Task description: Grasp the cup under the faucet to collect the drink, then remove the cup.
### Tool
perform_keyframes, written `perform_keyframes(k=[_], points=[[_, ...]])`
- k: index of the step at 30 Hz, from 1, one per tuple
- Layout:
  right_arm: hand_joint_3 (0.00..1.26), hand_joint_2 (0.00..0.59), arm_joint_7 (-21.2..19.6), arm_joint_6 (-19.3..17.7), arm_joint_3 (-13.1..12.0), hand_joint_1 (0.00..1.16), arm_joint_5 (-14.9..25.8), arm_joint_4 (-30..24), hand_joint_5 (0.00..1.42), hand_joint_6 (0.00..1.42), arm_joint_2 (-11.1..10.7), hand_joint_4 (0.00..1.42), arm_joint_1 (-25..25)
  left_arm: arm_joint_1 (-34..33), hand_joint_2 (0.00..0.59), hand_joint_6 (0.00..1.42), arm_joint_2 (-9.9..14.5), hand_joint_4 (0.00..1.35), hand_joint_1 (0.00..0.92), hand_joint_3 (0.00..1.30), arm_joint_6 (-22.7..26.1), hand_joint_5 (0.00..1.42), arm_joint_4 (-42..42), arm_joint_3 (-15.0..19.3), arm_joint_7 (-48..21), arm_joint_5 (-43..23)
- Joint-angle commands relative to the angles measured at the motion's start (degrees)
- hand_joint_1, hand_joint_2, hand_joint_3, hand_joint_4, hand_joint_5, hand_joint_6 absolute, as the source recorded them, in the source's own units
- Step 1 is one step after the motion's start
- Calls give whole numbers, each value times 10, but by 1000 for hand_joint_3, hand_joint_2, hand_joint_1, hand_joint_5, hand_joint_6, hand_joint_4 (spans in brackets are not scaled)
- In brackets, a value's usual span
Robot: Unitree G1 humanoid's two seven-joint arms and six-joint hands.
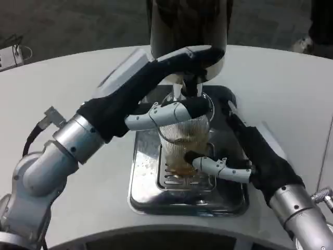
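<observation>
White-and-black fingers (208, 164) of my right hand (244, 161) are spread open beside the base of the cup (183, 136), not yet clamped on its ribbed clear wall. Left hand (177, 78) reaches up to the dispenser (187, 26); one finger lies across the cup's rim side, others sit up at the faucet (190, 86). I cannot tell whether they grip the lever or just press it. Cup stands upright on the slotted grate of the steel drip tray (145, 187), directly under the faucet. Contents: amber drink, low in the cup. Judgement: filling step is under way. Next: release the tap, then lift the cup straight out, kept level.
</observation>
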Motion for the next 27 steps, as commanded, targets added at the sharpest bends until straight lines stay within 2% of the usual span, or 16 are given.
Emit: perform_keyframes(k=[1,6,11,18,27], points=[[0,213,-7,-9,8,793,8,4,3,1,-2,0,-7,16,100,307,-15,201,57,241,-14,285,-24,26,36,-9],[0,213,-9,-11,10,793,15,6,3,1,-3,0,-5,51,103,322,-29,215,60,250,-20,310,-75,55,74,-8],[0,214,-14,-15,13,792,18,6,24,14,-2,0,-2,94,104,335,-30,221,61,252,-7,323,-132,77,93,-3],[0,214,-28,-27,15,792,23,26,56,30,1,0,-10,197,105,339,3,231,61,263,36,326,-204,104,79,11],[0,214,-47,-52,23,792,28,76,60,39,10,2,-37,331,108,341,35,232,62,263,43,327,-227,150,81,18]])
